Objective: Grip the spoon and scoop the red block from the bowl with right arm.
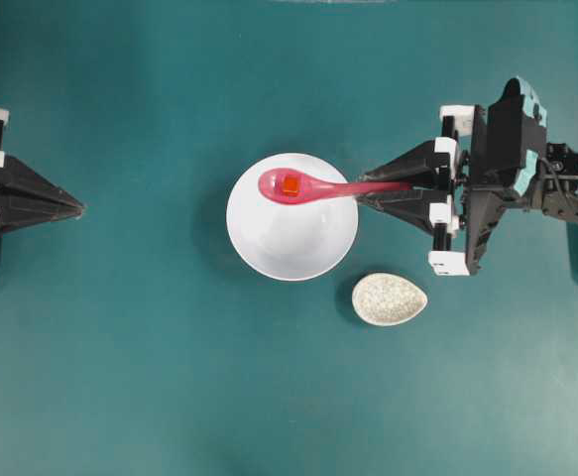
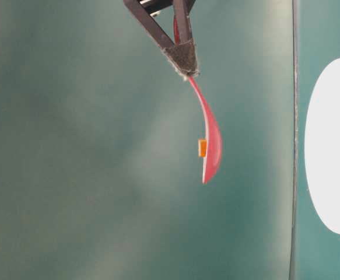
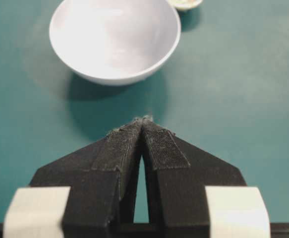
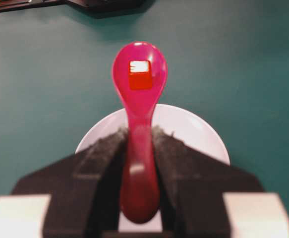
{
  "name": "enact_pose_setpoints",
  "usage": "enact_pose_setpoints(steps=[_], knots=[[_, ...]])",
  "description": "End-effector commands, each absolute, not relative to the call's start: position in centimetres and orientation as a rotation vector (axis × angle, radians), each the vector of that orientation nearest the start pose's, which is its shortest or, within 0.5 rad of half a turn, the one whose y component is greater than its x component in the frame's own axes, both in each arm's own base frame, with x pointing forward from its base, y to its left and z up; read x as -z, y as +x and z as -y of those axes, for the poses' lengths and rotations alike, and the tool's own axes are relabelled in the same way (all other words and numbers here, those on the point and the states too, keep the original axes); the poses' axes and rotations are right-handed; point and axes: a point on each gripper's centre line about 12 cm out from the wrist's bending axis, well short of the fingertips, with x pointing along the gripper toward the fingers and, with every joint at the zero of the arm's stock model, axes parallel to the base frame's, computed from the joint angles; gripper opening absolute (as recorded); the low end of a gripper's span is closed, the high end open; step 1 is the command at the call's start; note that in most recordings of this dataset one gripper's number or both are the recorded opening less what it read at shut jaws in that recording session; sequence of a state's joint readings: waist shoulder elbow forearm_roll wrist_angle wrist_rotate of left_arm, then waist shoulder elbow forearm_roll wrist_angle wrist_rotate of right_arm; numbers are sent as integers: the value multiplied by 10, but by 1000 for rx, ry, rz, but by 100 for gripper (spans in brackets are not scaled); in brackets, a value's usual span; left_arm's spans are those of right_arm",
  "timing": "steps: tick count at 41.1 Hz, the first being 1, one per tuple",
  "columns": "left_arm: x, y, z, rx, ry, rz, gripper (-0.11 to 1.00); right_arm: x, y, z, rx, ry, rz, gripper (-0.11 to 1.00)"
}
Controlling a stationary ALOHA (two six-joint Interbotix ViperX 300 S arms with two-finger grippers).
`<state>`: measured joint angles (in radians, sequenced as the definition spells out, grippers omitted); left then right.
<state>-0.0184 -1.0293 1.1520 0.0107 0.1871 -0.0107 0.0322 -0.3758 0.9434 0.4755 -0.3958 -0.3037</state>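
From overhead, the spoon (image 1: 313, 187) is seen clamped by its handle in the right gripper (image 1: 388, 188) above the bowl (image 1: 298, 248), the block (image 1: 290, 184) resting in it. At table level, the spoon (image 2: 210, 140) is held well clear of the bowl (image 2: 333, 146). In the left wrist view, the left gripper (image 3: 143, 121) is closed on nothing. In the right wrist view, the block (image 4: 140, 75) lies loose; any tilt could spill it.
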Motion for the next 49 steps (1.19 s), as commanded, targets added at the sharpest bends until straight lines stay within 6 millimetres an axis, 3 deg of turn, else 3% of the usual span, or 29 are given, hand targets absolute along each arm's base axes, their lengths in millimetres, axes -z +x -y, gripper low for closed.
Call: enact_pose_setpoints(steps=[1, 49], knots=[[-273, 187, 4, 19, 5, -271, 0, -253, 313, 12, 160, 121, -165, 24], [-272, 188, 4, 19, 5, -273, 0, -257, 315, 11, 153, 128, -171, 24]])
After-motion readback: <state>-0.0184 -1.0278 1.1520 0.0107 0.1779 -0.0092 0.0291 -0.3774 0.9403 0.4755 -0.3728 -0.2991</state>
